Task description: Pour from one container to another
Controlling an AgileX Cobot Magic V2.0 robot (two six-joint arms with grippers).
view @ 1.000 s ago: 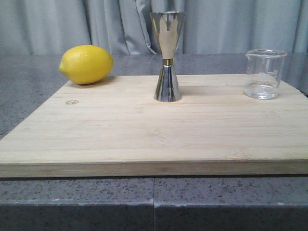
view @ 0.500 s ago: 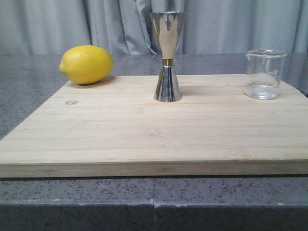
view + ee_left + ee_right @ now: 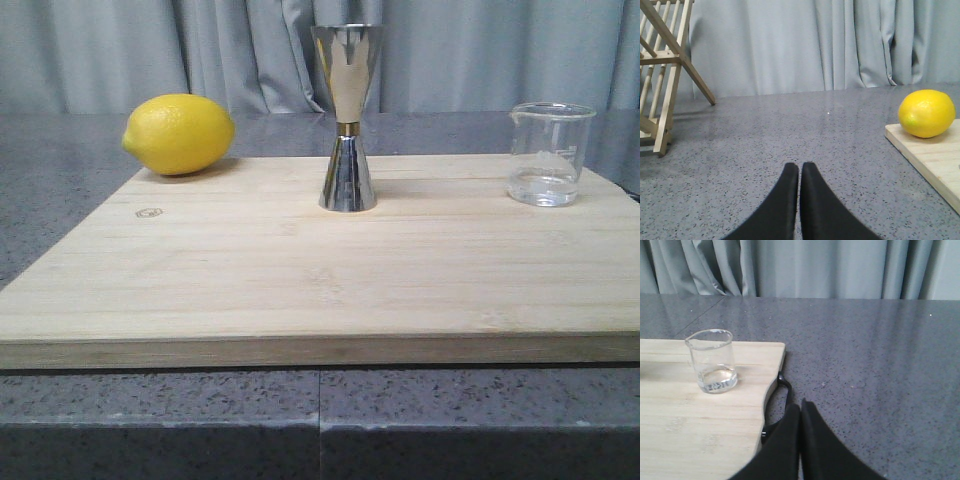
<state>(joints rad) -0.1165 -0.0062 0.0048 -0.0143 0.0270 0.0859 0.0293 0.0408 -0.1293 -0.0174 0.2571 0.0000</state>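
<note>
Nearest in both wrist views: black fingers pressed together, nothing between them. Left gripper [image 3: 799, 170] hung low over bare grey speckled countertop [image 3: 790, 135], off the left edge of the cutting board [image 3: 935, 160]. Right gripper [image 3: 800, 412] closed likewise, just off the board's right edge, beside a black handle loop [image 3: 781, 390] at that edge.

On the countertop, a pale wooden cutting board [image 3: 320, 270], wide, its near edge facing the front camera; small stamped mark [image 3: 149, 212] toward the left edge.

Farther back, along the board's far edge: jigger [image 3: 347, 118] upright at mid-edge, polished steel, gold band at the waist. Beaker [image 3: 549, 153] upright near the far right corner, well apart from the jigger; a shallow layer of clear liquid at the bottom, probably — hard to separate from the thick glass base. Lemon [image 3: 179, 133] at the far left corner, resting partly on the board.

Behind everything, grey curtain [image 3: 480, 50]. Wooden rack [image 3: 662, 70] beyond the left gripper, on the countertop.
</note>
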